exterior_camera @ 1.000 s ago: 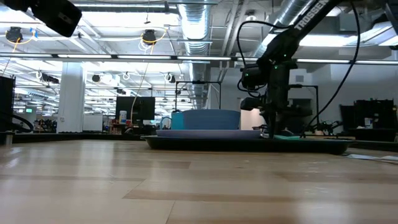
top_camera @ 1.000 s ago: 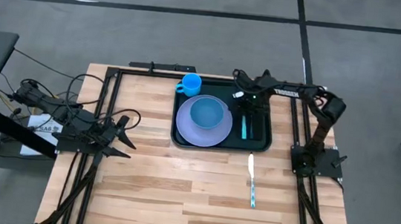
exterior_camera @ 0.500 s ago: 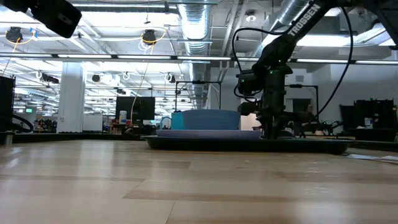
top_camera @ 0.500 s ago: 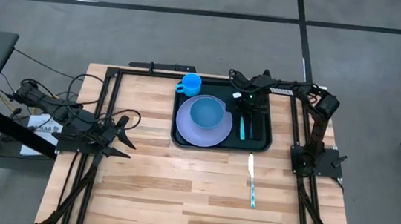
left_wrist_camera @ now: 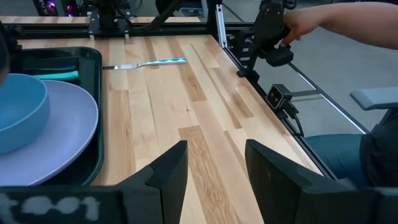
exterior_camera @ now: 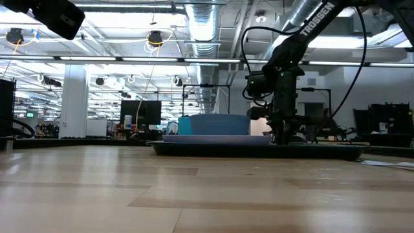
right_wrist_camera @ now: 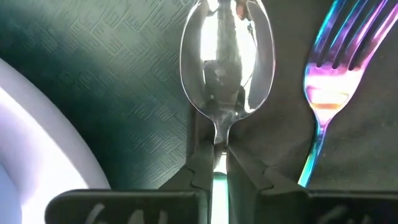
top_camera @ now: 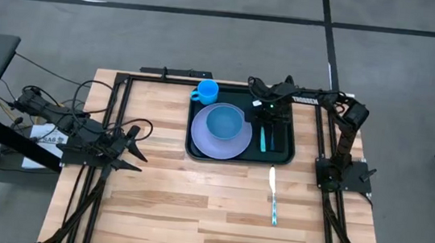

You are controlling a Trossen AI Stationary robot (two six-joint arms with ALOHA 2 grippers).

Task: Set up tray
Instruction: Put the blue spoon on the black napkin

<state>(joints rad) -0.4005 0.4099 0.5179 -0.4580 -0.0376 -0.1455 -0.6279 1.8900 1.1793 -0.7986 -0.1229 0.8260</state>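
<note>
Green tray (top_camera: 197, 148) sits at the bench's far side; the right tool (right_wrist_camera: 217, 163) pinches a spoon (right_wrist_camera: 227, 59) just beside the fork (right_wrist_camera: 328, 74). Releasing crookedly could knock them together. Left tool (left_wrist_camera: 214, 171) gapes empty.

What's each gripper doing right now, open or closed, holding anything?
Left gripper: open, empty, parked at the table's left side.
Right gripper: shut on the spoon handle, over the tray, beside the fork.
</note>
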